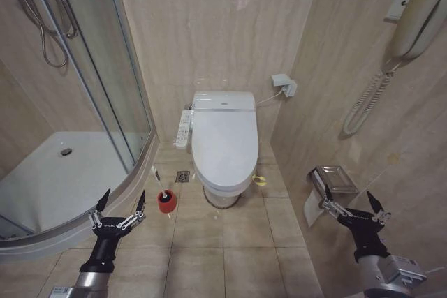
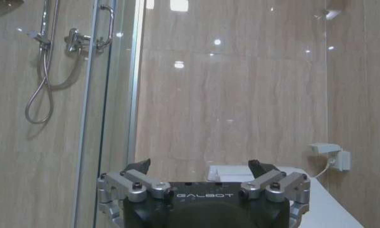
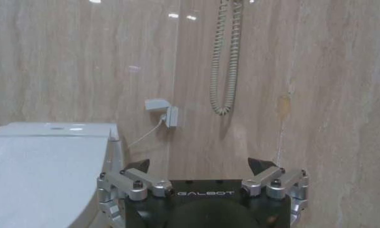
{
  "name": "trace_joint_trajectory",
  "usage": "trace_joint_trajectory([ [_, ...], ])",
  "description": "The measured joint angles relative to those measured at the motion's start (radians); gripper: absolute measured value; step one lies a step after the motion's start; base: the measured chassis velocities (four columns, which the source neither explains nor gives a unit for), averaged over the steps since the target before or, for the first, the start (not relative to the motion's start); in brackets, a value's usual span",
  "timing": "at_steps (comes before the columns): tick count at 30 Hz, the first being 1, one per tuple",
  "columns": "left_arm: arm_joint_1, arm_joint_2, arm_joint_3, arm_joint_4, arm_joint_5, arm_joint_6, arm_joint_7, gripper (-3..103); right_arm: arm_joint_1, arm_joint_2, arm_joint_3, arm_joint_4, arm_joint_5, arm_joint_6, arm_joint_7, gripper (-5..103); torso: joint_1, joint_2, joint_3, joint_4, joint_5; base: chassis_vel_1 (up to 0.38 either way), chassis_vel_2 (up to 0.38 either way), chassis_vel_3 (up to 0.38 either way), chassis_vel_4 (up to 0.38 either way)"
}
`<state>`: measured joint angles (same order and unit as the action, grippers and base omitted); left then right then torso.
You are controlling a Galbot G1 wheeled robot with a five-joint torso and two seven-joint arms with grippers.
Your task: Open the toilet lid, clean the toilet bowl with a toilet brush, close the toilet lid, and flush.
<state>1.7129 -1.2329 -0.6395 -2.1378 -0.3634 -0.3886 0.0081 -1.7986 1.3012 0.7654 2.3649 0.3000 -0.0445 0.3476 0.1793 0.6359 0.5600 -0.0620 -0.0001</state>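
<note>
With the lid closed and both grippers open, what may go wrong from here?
1. The glossy white plastic toilet lid looks smooth, so the open right gripper may slip when lifting it.
2. The thin white-handled toilet brush leans in its small red cup holder, close to the open left gripper; a careless reach may tip it.

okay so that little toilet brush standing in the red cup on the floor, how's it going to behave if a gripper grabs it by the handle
The toilet brush probably weighs little: its white handle is thin. It leans in the small red cup, so a sideways pull may tip the cup; lifting along the handle looks safer. The smooth, narrow stick could twist or slip between fingertips. Both the left gripper and right gripper are open, away from it.
</note>
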Motion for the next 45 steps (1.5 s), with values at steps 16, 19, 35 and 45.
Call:
trace_joint_trajectory([
  [16, 0.000, 0.000, 0.000, 0.000, 0.000, 0.000, 0.000, 100, 0.000, 0.000, 0.000, 0.000, 0.000, 0.000, 0.000, 100, 0.000, 0.000, 0.000, 0.0001, 0.0000, 0.019, -0.013, -0.014, 0.010],
  [19, 0.000, 0.000, 0.000, 0.000, 0.000, 0.000, 0.000, 100, 0.000, 0.000, 0.000, 0.000, 0.000, 0.000, 0.000, 100, 0.000, 0.000, 0.000, 0.0000, 0.0001, 0.000, 0.000, 0.000, 0.000],
  [35, 0.000, 0.000, 0.000, 0.000, 0.000, 0.000, 0.000, 100, 0.000, 0.000, 0.000, 0.000, 0.000, 0.000, 0.000, 100, 0.000, 0.000, 0.000, -0.0001, 0.0002, 0.006, -0.035, -0.002, 0.034],
  [45, 0.000, 0.000, 0.000, 0.000, 0.000, 0.000, 0.000, 100, 0.000, 0.000, 0.000, 0.000, 0.000, 0.000, 0.000, 100, 0.000, 0.000, 0.000, 0.0001, 0.0001, 0.001, -0.031, -0.007, 0.027],
])
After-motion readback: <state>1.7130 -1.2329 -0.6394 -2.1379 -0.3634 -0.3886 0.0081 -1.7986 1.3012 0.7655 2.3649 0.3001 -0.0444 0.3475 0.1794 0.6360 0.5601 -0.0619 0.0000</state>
